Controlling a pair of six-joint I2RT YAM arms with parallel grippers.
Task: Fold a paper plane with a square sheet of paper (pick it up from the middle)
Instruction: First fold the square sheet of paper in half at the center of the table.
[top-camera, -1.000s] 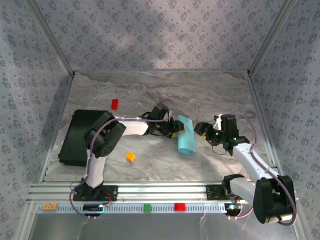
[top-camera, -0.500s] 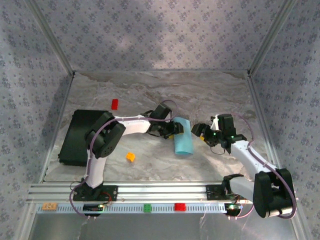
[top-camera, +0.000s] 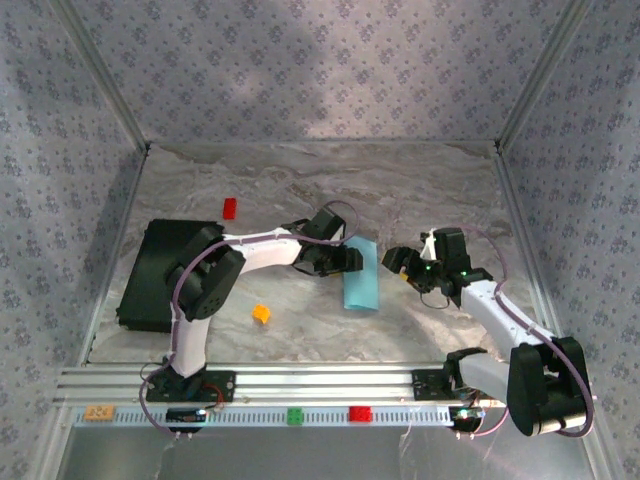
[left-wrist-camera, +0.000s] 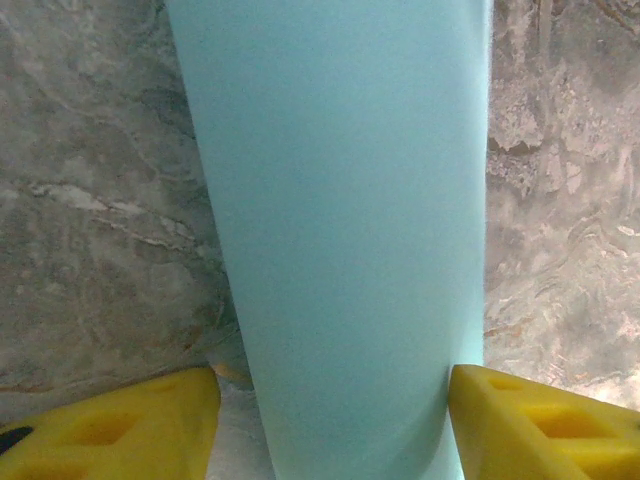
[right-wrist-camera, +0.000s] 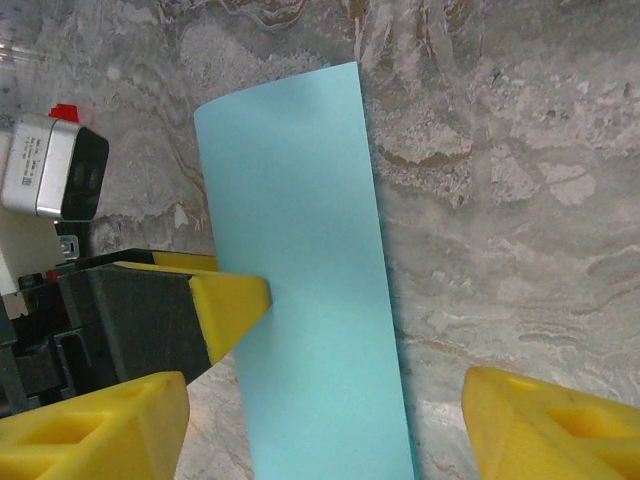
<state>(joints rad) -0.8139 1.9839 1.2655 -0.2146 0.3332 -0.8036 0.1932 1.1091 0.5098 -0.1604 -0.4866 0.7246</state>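
Observation:
The light-blue sheet of paper (top-camera: 362, 275) lies mid-table as a long folded, slightly bowed strip. My left gripper (top-camera: 350, 260) sits at its left edge. In the left wrist view the paper (left-wrist-camera: 340, 200) runs up between the spread yellow fingers of that gripper (left-wrist-camera: 335, 405): the right finger touches the paper's edge and the left one stands off it. My right gripper (top-camera: 402, 260) hovers open just right of the strip. The right wrist view shows the paper (right-wrist-camera: 310, 300) between the fingers of the right gripper (right-wrist-camera: 325, 420), untouched, with a left fingertip (right-wrist-camera: 232, 300) against its left side.
A black slab (top-camera: 155, 270) lies at the left. A small red block (top-camera: 229, 208) sits behind it and an orange block (top-camera: 261, 313) in front of the left arm. Green (top-camera: 295, 415) and red (top-camera: 359, 413) blocks rest on the front rail.
The paper has slid slightly left and toward the front and lies flatter than before. The left gripper's fingers have spread. The right gripper has barely moved.

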